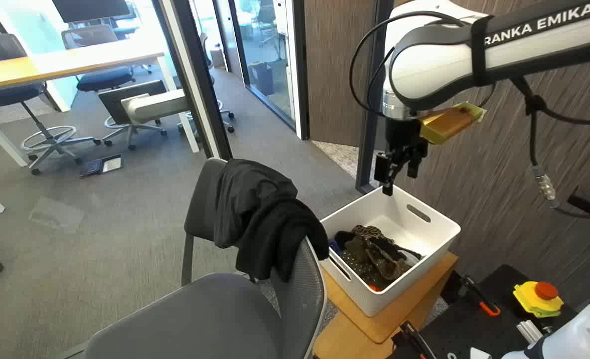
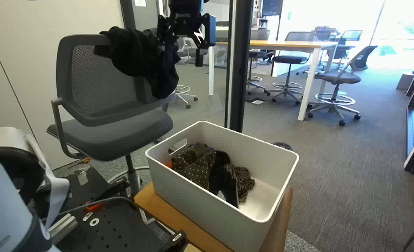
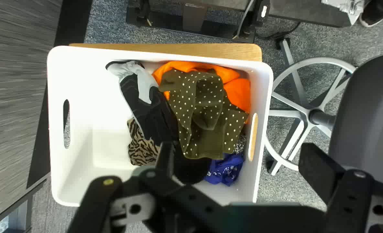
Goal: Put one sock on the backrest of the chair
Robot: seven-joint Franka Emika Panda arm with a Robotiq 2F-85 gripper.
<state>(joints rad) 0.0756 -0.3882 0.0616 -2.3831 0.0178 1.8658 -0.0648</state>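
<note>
The sock, dark olive with pale dots, lies crumpled in the white box. It shows in the wrist view (image 3: 207, 119) and in both exterior views (image 1: 362, 262) (image 2: 196, 171). The chair's grey mesh backrest (image 2: 95, 80) stands beside the box; it also shows in an exterior view (image 1: 302, 284). A black garment (image 2: 137, 52) hangs over its top edge. My gripper (image 1: 399, 179) is above the box, fingers pointing down. In the wrist view its fingers (image 3: 243, 165) are wide apart with nothing between them.
The white box (image 3: 78, 61) stands on a wooden stool (image 1: 384, 324). It also holds an orange cloth (image 3: 238, 94), a black-and-grey glove (image 3: 147, 106), a tiger-striped cloth (image 3: 141, 147) and a blue cloth (image 3: 225, 170). A dark-framed glass partition (image 2: 240, 70) stands behind.
</note>
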